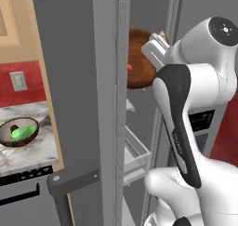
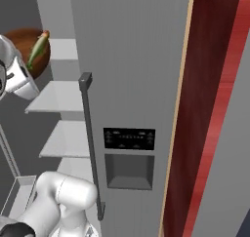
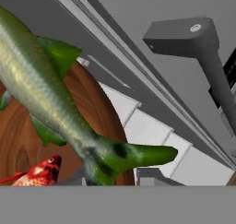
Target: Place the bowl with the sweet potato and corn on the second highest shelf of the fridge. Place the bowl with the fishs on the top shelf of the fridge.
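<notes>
The bowl with the fishs (image 1: 138,57), wide and reddish-brown, is held tilted up inside the open fridge (image 2: 132,60), level with the top shelf (image 2: 64,49). My gripper (image 1: 151,50) is shut on its rim from the right. In the hand view the green and whitish fish (image 3: 46,94) and the red fish (image 3: 37,172) lie close against the bowl's wooden inside (image 3: 101,112). The green fish (image 2: 38,48) also shows in the bowl (image 2: 22,42) in the right base view. The bowl with the sweet potato and corn (image 1: 29,136) stands on the counter at the left, holding the corn (image 1: 21,133) and sweet potato (image 1: 15,127).
The thick fridge door (image 1: 79,81) stands open between the counter (image 1: 28,157) and the fridge's inside. Lower pale shelves (image 2: 61,97) and clear drawers (image 1: 137,155) sit below the bowl. A second door with a bar handle (image 2: 90,143) and dispenser panel (image 2: 129,155) stands to the right.
</notes>
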